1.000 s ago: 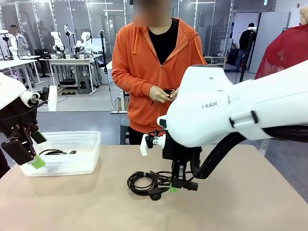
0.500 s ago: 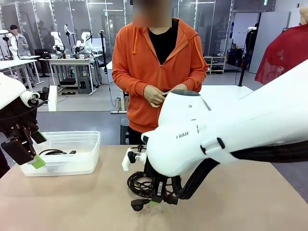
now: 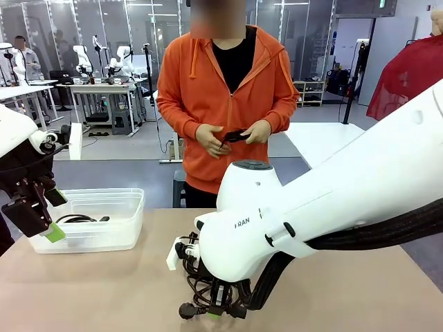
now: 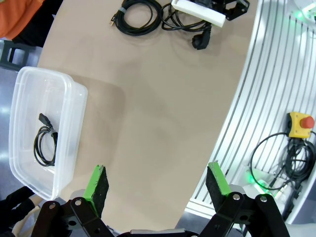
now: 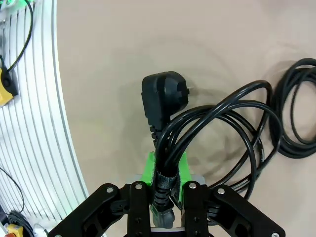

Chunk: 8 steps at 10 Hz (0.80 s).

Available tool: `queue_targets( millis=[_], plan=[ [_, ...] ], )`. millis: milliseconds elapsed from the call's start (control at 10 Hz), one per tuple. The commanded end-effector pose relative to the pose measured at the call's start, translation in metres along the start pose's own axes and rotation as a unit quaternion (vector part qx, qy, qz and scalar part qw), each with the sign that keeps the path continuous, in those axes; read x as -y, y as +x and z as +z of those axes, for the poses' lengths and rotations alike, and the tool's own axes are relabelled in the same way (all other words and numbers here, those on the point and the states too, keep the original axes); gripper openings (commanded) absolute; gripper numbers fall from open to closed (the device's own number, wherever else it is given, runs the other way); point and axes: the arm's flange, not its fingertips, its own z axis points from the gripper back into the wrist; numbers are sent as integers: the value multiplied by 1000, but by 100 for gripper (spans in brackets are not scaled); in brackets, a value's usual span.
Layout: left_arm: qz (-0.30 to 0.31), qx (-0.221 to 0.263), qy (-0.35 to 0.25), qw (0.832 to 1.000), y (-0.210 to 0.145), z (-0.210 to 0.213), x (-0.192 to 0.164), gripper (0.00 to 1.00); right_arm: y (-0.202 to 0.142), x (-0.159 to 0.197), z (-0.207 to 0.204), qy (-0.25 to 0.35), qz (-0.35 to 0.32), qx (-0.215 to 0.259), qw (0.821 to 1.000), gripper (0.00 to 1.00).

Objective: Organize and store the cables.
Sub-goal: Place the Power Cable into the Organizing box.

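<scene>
My right gripper (image 3: 220, 311) is low over the table's near middle, shut on a black cable (image 5: 217, 123) just behind its plug (image 5: 164, 96); the green pads squeeze the bundled cord. That coil (image 3: 199, 289) lies on the table under the arm. A second tied coil (image 5: 298, 113) lies beside it, also in the left wrist view (image 4: 138, 12). A small coiled cable (image 4: 45, 145) rests in the clear plastic bin (image 3: 104, 238). My left gripper (image 4: 156, 170) hangs open near the bin's left end (image 3: 38, 221). The person's hands hold another black cable (image 3: 235, 135).
The person in an orange hoodie stands at the far edge. The bin (image 4: 69, 148) sits at the table's left. An aluminium rail frame and a yellow emergency stop button (image 4: 298, 123) lie beyond the near edge. Bare tabletop stretches between bin and coils.
My right arm has swung left and toward the near edge, lowering the held cable to the table. The person's hands shifted with their cable. The left arm stayed still.
</scene>
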Motion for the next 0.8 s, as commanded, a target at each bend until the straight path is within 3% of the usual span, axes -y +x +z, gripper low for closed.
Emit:
queue_targets(
  millis=[0,500,700],
  plan=[
    [-1,0,0,1000,0,0,1,100,5,-2,0,7,-12,5,1000,33],
    [-1,0,0,1000,0,0,1,100,4,-7,8,16,-14,4,1000,100],
    [-1,0,0,1000,0,0,1,100,4,-9,27,10,-4,0,1000,100]
  ],
)
